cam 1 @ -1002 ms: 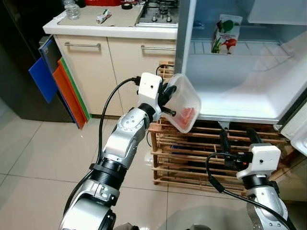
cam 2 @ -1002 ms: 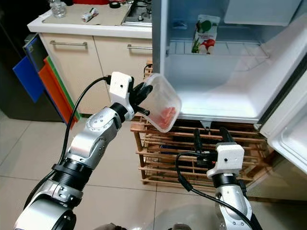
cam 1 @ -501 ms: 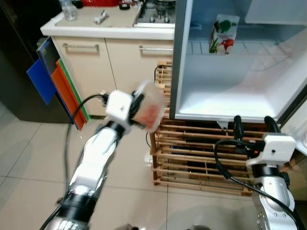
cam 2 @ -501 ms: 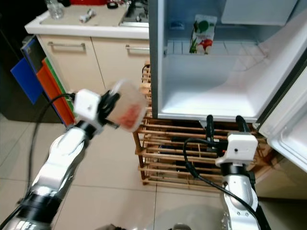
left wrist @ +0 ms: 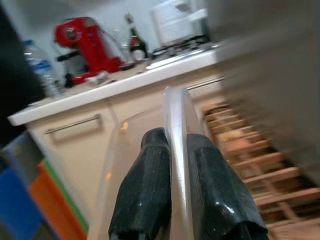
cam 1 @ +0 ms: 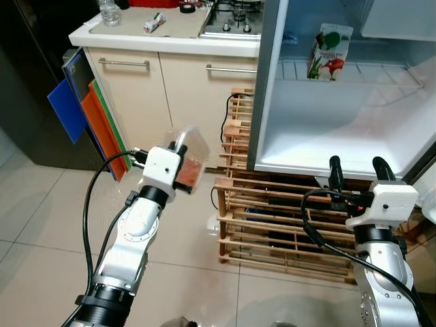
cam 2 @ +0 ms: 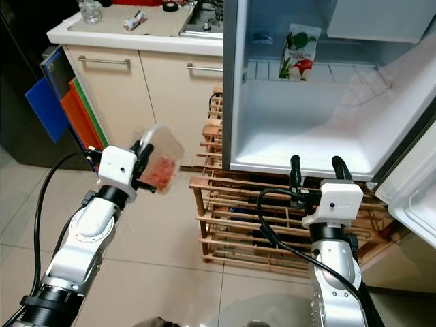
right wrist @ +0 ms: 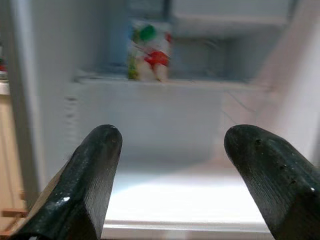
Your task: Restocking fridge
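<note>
My left gripper (cam 1: pixel 178 162) is shut on the rim of a clear plastic container (cam 1: pixel 189 161) with red food inside. It holds the container in the air in front of the beige cabinet, left of the open fridge (cam 1: pixel 327 129). In the left wrist view both fingers (left wrist: pixel 150 185) pinch the clear container wall (left wrist: pixel 176 150). My right gripper (cam 1: pixel 354 170) stands open at the fridge's opening, with nothing between its fingers (right wrist: pixel 92 175). A juice carton (cam 1: pixel 328 43) stands on the wire shelf at the back of the fridge.
A wooden slatted rack (cam 1: pixel 272 218) sits under the fridge. Blue, orange and green boards (cam 1: pixel 88 116) lean beside the cabinet. The counter (cam 1: pixel 157 34) carries a bottle (cam 1: pixel 109 12) and a hob (cam 1: pixel 235 17). The fridge door (cam 2: pixel 419 197) stands open at the right.
My left arm has drawn the container back from the fridge opening, down and to the left. The right gripper has risen a little toward the fridge edge. The camera has shifted.
</note>
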{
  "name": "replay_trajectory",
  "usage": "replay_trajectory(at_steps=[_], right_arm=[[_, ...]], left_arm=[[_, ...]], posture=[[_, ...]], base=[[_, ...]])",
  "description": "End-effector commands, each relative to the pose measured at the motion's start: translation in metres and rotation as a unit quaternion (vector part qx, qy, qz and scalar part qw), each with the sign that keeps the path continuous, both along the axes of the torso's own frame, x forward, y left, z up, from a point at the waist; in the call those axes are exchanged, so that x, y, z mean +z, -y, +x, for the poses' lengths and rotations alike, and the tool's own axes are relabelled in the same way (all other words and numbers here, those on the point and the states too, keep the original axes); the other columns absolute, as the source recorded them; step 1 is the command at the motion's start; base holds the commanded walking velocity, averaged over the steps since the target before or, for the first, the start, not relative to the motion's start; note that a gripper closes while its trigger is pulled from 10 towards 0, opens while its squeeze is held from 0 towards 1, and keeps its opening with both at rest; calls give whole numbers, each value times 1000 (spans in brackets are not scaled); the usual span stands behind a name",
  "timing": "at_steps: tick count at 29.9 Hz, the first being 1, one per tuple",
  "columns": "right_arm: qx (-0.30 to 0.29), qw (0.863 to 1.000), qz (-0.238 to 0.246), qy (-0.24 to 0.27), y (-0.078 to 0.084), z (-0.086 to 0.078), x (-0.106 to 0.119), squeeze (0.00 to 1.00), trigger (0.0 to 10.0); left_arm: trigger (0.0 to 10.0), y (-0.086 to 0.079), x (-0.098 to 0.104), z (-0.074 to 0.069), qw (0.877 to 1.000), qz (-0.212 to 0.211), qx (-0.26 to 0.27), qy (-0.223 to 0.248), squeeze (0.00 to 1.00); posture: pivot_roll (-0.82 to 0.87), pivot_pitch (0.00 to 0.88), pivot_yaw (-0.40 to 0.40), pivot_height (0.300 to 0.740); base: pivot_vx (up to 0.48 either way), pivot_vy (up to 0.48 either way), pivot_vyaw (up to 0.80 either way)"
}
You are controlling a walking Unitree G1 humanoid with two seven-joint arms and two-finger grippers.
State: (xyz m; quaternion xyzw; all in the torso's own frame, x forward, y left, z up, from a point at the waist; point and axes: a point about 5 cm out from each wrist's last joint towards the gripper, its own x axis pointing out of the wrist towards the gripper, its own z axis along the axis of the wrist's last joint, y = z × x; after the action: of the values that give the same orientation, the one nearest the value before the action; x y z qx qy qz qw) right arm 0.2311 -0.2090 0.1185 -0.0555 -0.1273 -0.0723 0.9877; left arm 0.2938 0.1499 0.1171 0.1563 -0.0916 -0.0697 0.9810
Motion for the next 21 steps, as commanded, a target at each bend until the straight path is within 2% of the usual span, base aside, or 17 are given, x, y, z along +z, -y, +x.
replay_trajectory(at_steps=[1,4,10,12,14,16,21], right_arm=[[-18,1000,14,-2,6,0,-4,0,10000],[-5,1000,8,-4,2,1,-4,0,10000],[-1,1000,19,-7,3,1,-9,0,10000],[1,999,38,-18,4,2,-17,0,10000],[1,997,70,-33,5,6,-27,0,10000],[-11,995,91,-48,8,13,-37,0,10000],[-6,996,82,-42,8,21,-34,0,10000]], left_arm=[[10000,-8,-2,-1,1000,1,22,10,0],[10000,3,7,2,1000,-23,4,18,0],[10000,10,13,4,999,-32,-19,34,0],[10000,10,3,3,998,-45,-33,18,0],[10000,9,-15,4,996,-70,-39,-22,0],[10000,7,-32,9,994,-90,-19,-66,0],[10000,14,-32,16,991,-106,-16,-80,0]], posture=[[-151,0,44,740],[-149,0,43,740],[-150,0,45,740],[-150,0,47,740],[-149,0,47,740],[-147,0,44,740],[-148,0,43,740]], base=[[0,0,0],[0,0,0],[0,0,0],[0,0,0],[0,0,0],[0,0,0],[0,0,0]])
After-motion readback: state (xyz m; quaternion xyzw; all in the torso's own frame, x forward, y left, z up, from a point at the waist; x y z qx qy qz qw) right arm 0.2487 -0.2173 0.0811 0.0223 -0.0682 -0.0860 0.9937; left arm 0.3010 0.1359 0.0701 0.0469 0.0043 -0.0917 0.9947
